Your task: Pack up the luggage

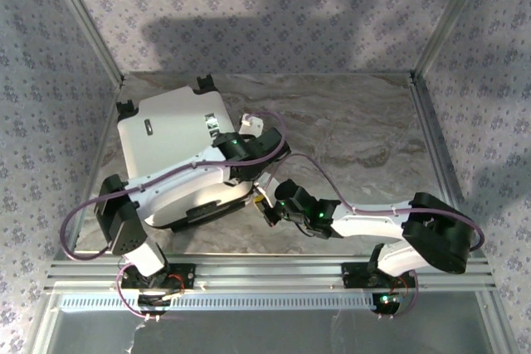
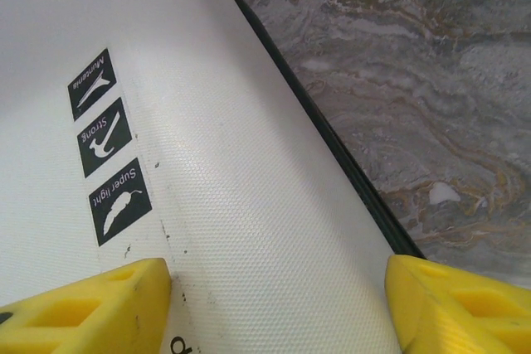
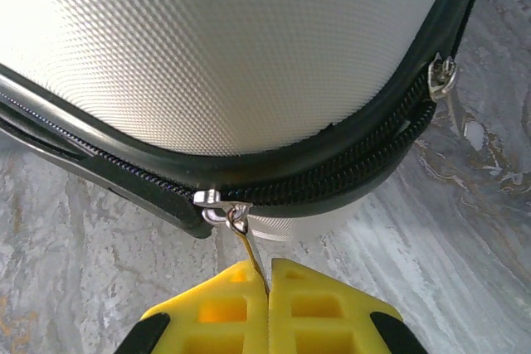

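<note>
The luggage (image 1: 166, 130), a white hard-shell suitcase with a black zipper band, lies flat at the table's left with its lid down. My left gripper (image 2: 278, 304) is open, its yellow fingers (image 2: 83, 308) spread over the white shell beside three small black labels (image 2: 108, 151). At the suitcase's near right corner, my right gripper (image 3: 269, 283) is shut on the metal zipper pull (image 3: 249, 246), which hangs from a slider (image 3: 217, 205) on the zipper band (image 3: 332, 176). A second slider (image 3: 442, 76) sits further round the corner. In the top view the right gripper (image 1: 264, 207) touches that corner.
The marble-patterned table (image 1: 357, 138) stretches bare to the right of the suitcase. Metal frame rails (image 1: 249, 275) border the near edge, with patterned walls behind and at both sides. The left arm (image 1: 191, 180) lies across the suitcase's front part.
</note>
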You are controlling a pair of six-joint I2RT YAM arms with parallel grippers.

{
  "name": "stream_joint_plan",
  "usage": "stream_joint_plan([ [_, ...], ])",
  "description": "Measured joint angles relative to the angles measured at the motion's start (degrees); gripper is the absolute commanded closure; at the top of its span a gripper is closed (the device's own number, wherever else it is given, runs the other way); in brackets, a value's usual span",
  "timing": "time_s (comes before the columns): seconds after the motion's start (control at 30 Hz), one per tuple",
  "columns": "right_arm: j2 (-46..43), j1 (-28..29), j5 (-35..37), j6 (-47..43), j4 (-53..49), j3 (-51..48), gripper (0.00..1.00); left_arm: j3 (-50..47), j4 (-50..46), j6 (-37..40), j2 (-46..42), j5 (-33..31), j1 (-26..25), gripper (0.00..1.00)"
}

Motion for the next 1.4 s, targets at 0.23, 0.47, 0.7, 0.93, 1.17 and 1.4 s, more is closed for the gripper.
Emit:
stream_joint_plan([
  [0.23, 0.0, -0.1, 3.1, -0.7, -0.8, 0.7, 1.00, -5.5, 6.3, 1.5, -6.6, 4.8, 1.7, 0.35],
  [0.47, -0.3, -1.2, 3.9, -2.1, -2.0, 1.2, 1.00, -6.9, 8.8, 2.3, -7.7, 5.6, 2.0, 0.36],
  [0.7, -3.5, -5.3, 2.6, -2.4, -7.1, 2.7, 1.00, -7.0, 9.9, 2.9, -7.7, 5.9, 2.2, 0.37],
  [0.93, -2.1, -9.2, -1.1, -3.2, -7.9, 4.5, 1.00, -7.7, 10.8, 3.5, -8.4, 6.5, 2.2, 0.38],
  [1.17, 2.4, -15.3, -9.4, -7.0, -4.7, 6.6, 1.00, -9.3, 12.5, 4.7, -9.7, 7.3, 2.2, 0.39],
  [1.4, 4.2, -18.6, -16.4, -8.5, -4.0, 7.6, 1.00, -10.8, 13.7, 5.4, -11.4, 8.2, 2.4, 0.39],
])
